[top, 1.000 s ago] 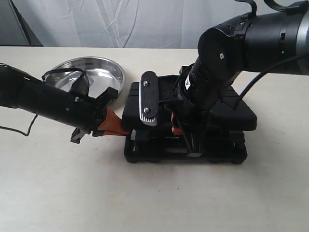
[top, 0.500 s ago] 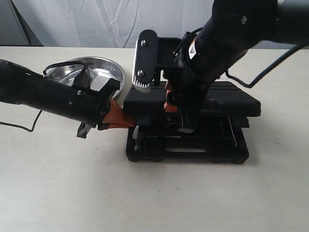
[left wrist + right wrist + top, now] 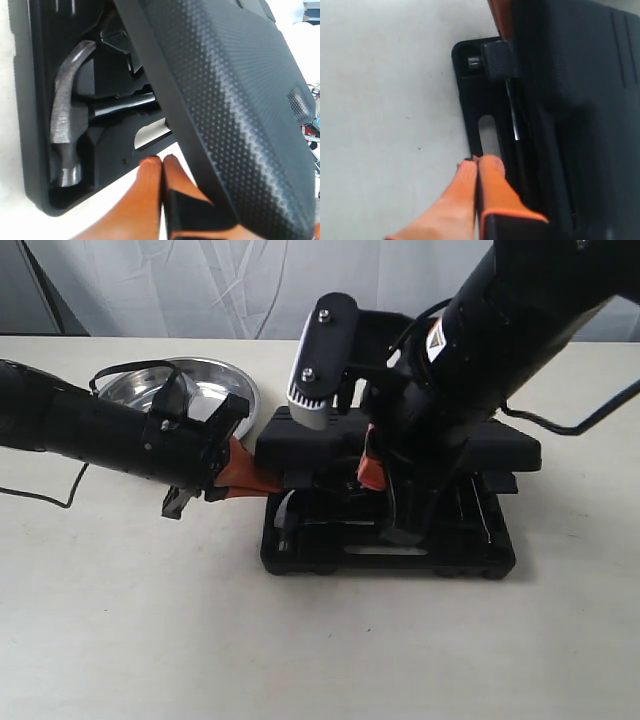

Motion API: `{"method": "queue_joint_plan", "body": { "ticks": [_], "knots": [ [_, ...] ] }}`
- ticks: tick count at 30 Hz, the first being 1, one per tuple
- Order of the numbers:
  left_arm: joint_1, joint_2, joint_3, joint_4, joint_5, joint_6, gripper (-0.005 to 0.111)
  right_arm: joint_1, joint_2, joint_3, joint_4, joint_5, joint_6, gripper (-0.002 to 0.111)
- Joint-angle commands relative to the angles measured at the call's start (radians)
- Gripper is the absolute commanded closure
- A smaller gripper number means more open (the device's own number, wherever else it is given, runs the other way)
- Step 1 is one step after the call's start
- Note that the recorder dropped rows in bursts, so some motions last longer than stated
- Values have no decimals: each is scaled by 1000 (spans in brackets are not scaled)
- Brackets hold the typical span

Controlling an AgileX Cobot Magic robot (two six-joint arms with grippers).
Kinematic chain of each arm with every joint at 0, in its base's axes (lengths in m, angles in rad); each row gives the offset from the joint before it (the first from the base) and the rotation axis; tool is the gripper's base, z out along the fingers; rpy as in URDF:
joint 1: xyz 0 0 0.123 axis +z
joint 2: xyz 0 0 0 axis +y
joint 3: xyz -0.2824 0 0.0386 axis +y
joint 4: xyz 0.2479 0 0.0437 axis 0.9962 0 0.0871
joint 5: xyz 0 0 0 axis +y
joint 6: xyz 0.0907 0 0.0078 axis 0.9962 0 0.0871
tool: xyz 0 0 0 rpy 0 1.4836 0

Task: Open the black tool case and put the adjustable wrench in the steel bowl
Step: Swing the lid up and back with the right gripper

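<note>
The black tool case (image 3: pixel 470 558) lies mid-table with its lid (image 3: pixel 500 452) lifted partway off the base. My left gripper (image 3: pixel 250 478) is shut, and its orange fingers (image 3: pixel 150 175) are wedged under the lid's left edge (image 3: pixel 225 95). My right gripper (image 3: pixel 477 162) is also shut and empty, with its tips well above the base's front rim. A claw hammer (image 3: pixel 67 130) rests in its recess. A small silver patch (image 3: pixel 152 134) shows beneath the lid; I cannot tell whether it is the adjustable wrench. The steel bowl (image 3: pixel 215 390) stands empty behind the left arm.
The right arm (image 3: pixel 500 330) hangs over the case from the upper right and hides much of the inside. A clasp (image 3: pixel 497 60) sticks out at the base's corner. A grey curtain closes off the far side of the table.
The lid has risen from nearly closed to partway open. The right arm lifted and shifted right. The left gripper pushed further right under the lid's edge.
</note>
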Motion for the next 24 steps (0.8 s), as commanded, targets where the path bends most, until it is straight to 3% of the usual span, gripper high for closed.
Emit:
{"method": "queue_joint_plan", "body": {
  "ticks": [1, 24],
  "knots": [
    [-5, -2, -10, -25, 2, 6, 107, -2, 52, 23, -5, -19, 2, 109],
    [-5, -2, -10, -8, 10, 10, 107, -2, 210, 47, -272, -295, 127, 109]
  ]
}}
